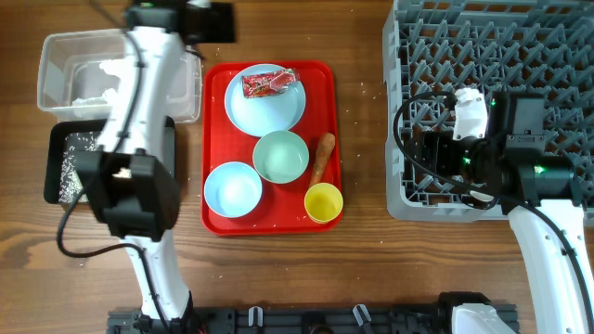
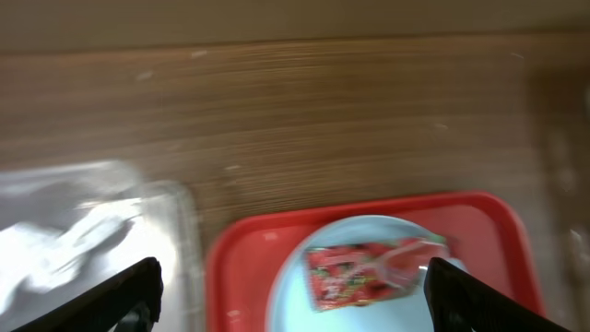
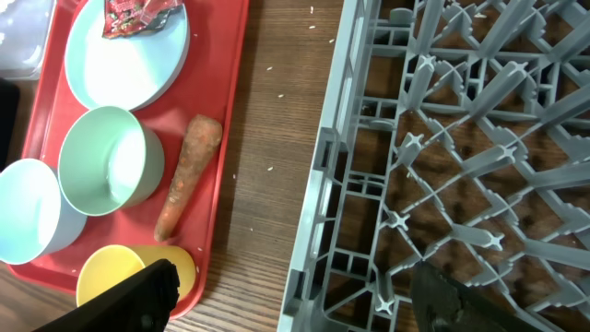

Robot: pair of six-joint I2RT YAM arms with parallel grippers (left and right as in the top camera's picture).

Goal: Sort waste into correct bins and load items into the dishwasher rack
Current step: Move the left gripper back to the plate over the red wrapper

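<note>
Overhead, a red tray (image 1: 320,79) lay on the bench (image 1: 362,269) and held most of the things. A pale blue plate (image 1: 264,113) sat at its far end with a red wrapper (image 1: 268,84) on it. A mint bowl (image 1: 280,156) stood at the tray's middle, a blue bowl (image 1: 233,189) at its near left corner, a yellow cup (image 1: 323,203) at its near right corner, and a carrot (image 1: 322,158) lay along its right side. Left of the tray stood a clear tub (image 1: 56,56) holding white tissue (image 1: 97,79), with a black bin (image 1: 58,148) speckled with rice grains (image 1: 70,176) nearer the robot. Right of the tray stood the grey rack (image 1: 520,37). The left gripper (image 2: 293,272) hung over the tray's far end, spread wide and empty. The right gripper (image 3: 293,277), also wide and empty, hung at the rack's edge facing the tray.
</note>
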